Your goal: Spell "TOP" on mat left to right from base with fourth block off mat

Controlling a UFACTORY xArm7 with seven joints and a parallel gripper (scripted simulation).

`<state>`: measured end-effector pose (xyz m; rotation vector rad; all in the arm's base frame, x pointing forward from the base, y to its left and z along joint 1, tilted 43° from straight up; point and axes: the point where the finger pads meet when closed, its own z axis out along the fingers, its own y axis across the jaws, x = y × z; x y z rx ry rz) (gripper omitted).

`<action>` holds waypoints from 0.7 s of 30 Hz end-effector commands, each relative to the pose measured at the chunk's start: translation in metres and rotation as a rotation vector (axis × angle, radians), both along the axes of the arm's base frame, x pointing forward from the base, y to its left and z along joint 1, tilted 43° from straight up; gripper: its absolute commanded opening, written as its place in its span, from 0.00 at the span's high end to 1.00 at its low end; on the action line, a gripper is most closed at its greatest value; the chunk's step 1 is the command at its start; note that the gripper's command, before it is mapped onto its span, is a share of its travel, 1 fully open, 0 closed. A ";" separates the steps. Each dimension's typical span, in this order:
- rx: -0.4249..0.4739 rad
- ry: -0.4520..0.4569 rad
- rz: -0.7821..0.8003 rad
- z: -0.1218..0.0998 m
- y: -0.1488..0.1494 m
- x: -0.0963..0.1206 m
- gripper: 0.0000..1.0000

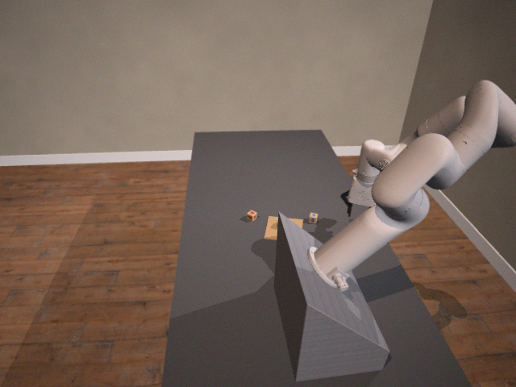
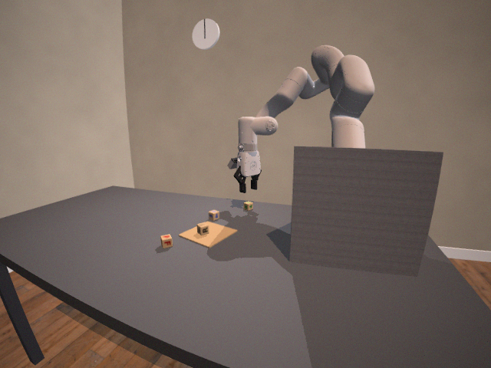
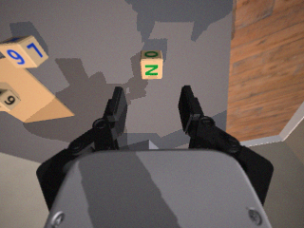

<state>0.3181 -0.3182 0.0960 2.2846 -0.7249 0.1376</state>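
My gripper (image 2: 248, 188) (image 3: 152, 96) is open and empty, with its fingers partly apart. It hangs above the table, over a block with green letters (image 2: 248, 205) (image 3: 151, 65) that shows an N and an O and lies off the mat. The tan mat (image 1: 269, 235) (image 2: 222, 233) (image 3: 43, 106) carries a block with black letters (image 2: 202, 228) (image 3: 7, 97). A block with blue letters (image 1: 313, 217) (image 2: 214, 215) (image 3: 24, 51) lies just off the mat's edge. A block with red letters (image 1: 251, 215) (image 2: 166, 241) lies on the table beyond the mat's other side.
A large grey wedge (image 1: 325, 312) (image 2: 360, 205) stands on the table under the arm's base and hides part of the mat in the top view. The table's edge and the wooden floor (image 3: 266, 71) are close to the right of the green-letter block.
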 end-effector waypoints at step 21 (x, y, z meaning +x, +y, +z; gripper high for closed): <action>0.000 -0.002 0.003 -0.023 -0.022 -0.002 0.31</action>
